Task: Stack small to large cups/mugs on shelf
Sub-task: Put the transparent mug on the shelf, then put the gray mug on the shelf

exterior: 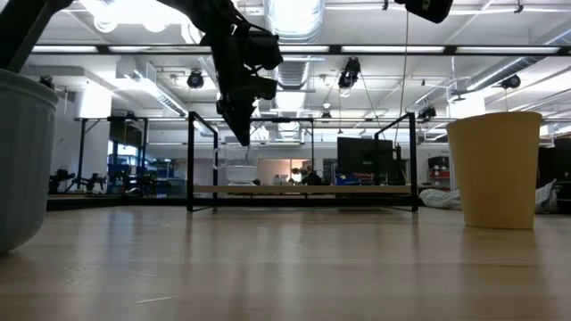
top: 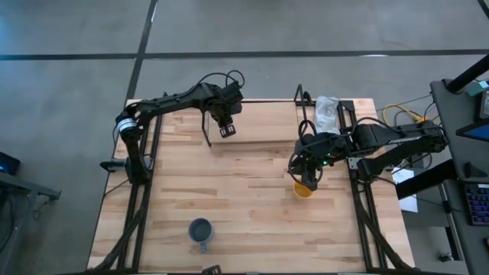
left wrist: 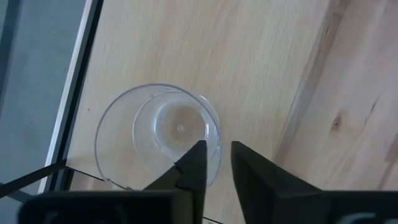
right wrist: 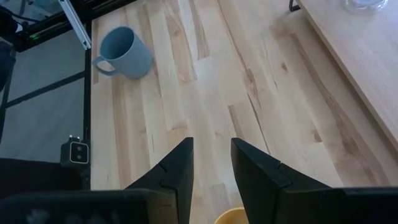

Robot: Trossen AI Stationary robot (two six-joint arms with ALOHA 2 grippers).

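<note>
Grey-blue mug (exterior: 18, 160) looms closest in the low view, standing upright near the front edge of the surface (top: 244, 206), handle on show, well apart from everything else

At the back lies the shelf (top: 263, 126), and the clear glass cup (left wrist: 155, 134) stands upright on its board near the left-hand wire upright. The left gripper (left wrist: 217, 146) hangs above that cup's rim, its fingers a narrow slit apart and pinching nothing; the low view shows their tips reaching down to the glass's rim.

The right gripper (right wrist: 211, 146) hovers over the yellow cup (top: 304, 189), which sits upright on the surface in front of the shelf's right end. Its fingers are likewise slightly parted and empty.

The glass looks placed, so the yellow cup is probably the piece in hand. To do it well:
- spread the right fingers wider before descending
- drop one finger inside the rim and one outside, then squeeze gently, since a thin wall may flex
- lift the left arm straight up first, because a sideways brush could topple the light glass
- carry the cup level and lower it squarely onto the shelf
</note>
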